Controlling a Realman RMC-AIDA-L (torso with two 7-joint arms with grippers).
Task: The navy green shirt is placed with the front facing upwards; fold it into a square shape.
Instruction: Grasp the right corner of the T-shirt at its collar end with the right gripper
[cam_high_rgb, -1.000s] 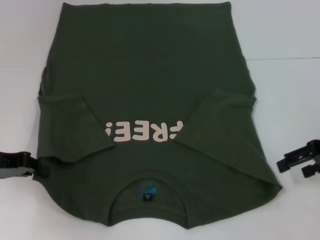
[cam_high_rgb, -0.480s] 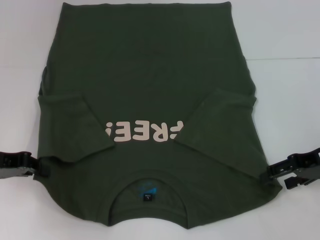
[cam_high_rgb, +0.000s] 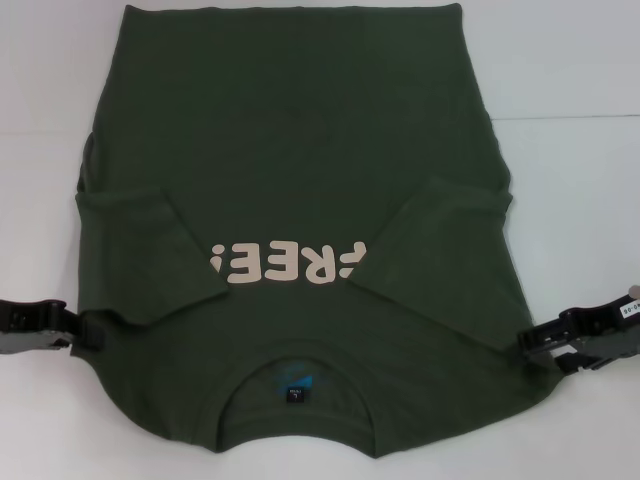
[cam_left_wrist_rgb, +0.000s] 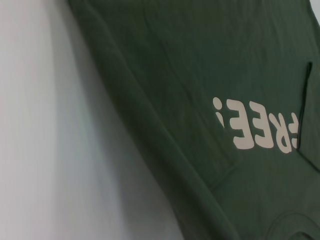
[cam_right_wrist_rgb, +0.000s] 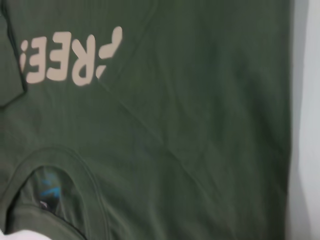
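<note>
The navy green shirt (cam_high_rgb: 300, 200) lies flat on the white table (cam_high_rgb: 570, 70), front up, collar (cam_high_rgb: 298, 395) nearest the robot, both sleeves folded inward over the "FREE!" lettering (cam_high_rgb: 290, 265). Nothing else lies around it. The left gripper (cam_high_rgb: 88, 332) reaches in low at the shirt's left shoulder edge, the right gripper (cam_high_rgb: 535, 345) at the right shoulder edge; the left's fingers pinch fabric; whether the right's do cannot be told.

My left wrist camera looks down on the shirt (cam_left_wrist_rgb: 210, 60). It is dark green and lies flat on the white table (cam_left_wrist_rgb: 45, 140). Pale letters (cam_left_wrist_rgb: 257, 125) on it read "FREE!" upside down. A sleeve is folded over the first letter. A bit of the collar (cam_left_wrist_rgb: 295, 225) shows in the corner.
</note>
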